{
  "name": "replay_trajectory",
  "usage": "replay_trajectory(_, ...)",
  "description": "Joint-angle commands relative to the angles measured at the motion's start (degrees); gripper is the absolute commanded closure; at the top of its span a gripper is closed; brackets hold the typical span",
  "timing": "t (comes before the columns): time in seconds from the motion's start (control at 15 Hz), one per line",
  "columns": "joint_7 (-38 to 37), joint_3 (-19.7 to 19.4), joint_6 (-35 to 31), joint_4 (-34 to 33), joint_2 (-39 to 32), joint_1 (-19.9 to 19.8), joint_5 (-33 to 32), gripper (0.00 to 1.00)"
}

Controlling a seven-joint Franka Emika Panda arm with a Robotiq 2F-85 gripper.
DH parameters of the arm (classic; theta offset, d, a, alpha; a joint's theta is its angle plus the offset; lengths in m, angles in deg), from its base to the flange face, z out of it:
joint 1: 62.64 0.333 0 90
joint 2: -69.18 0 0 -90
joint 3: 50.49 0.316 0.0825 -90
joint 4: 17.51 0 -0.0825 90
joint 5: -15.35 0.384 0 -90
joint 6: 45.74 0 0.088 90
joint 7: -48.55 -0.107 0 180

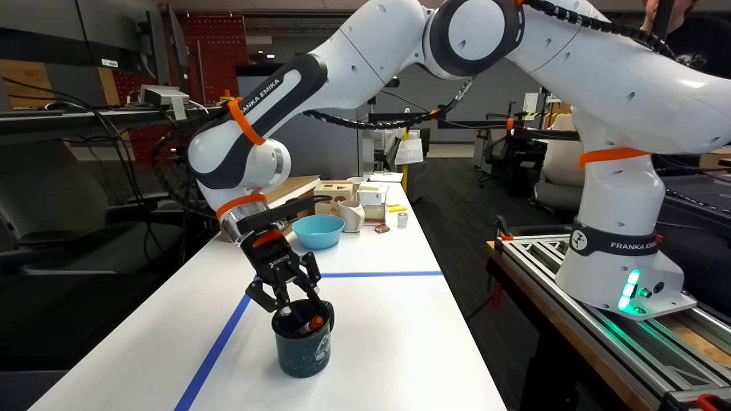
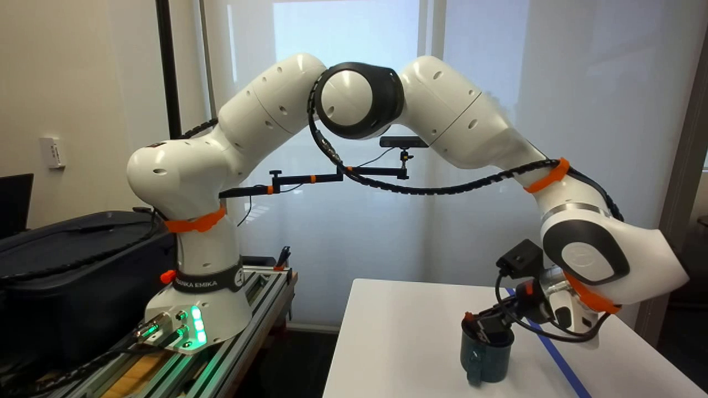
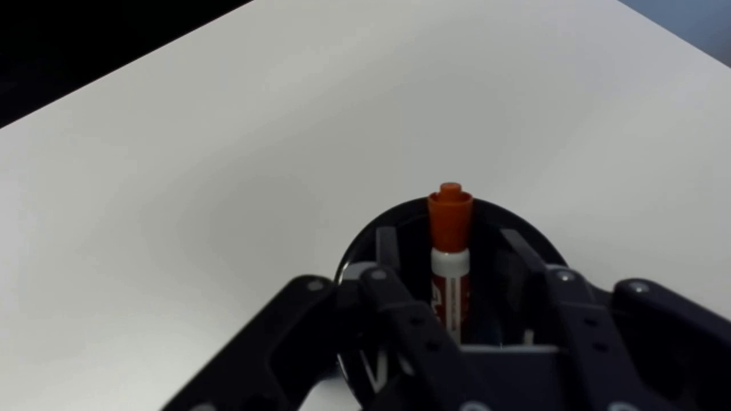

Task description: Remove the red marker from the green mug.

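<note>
The green mug (image 1: 302, 355) stands upright on the white table, its handle facing the robot base in an exterior view (image 2: 487, 356). The red marker (image 3: 450, 228) leans inside the mug with its orange-red cap up at the rim; the cap also shows in both exterior views (image 1: 314, 324) (image 2: 468, 317). My gripper (image 3: 452, 246) is open, tilted, with its fingertips inside the mug's mouth. One finger is on each side of the marker, with a visible gap on both sides. The marker's lower end is hidden by the gripper. The mug's dark inside (image 3: 404, 224) surrounds the fingertips.
A light blue bowl (image 1: 318, 233) stands farther along the table. Behind it are a white pitcher (image 1: 352, 217), a wooden box (image 1: 333, 194) and several small items. Blue tape lines (image 1: 380, 274) cross the table. Pale slivers low in the mug are unclear.
</note>
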Motion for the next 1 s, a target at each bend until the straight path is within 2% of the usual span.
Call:
replay_trajectory(0.0,0.74,0.49,3.19,-5.66,-3.39,-0.15,-0.86,0.55)
replay_trajectory(0.07,0.94,0.63,3.84,-6.7,-4.09,-0.18,-0.92,0.57)
replay_trajectory(0.33,1.29,1.12,5.96,-10.29,-6.62,0.01,-1.08,0.57)
replay_trajectory(0.73,1.12,1.36,8.97,-14.92,-10.17,-0.03,-2.06,0.52)
replay_trajectory(0.87,0.98,1.32,9.65,-16.37,-11.23,-0.16,-2.23,0.64)
replay_trajectory(0.93,0.87,1.32,9.82,-16.96,-11.79,-0.18,-2.29,0.81)
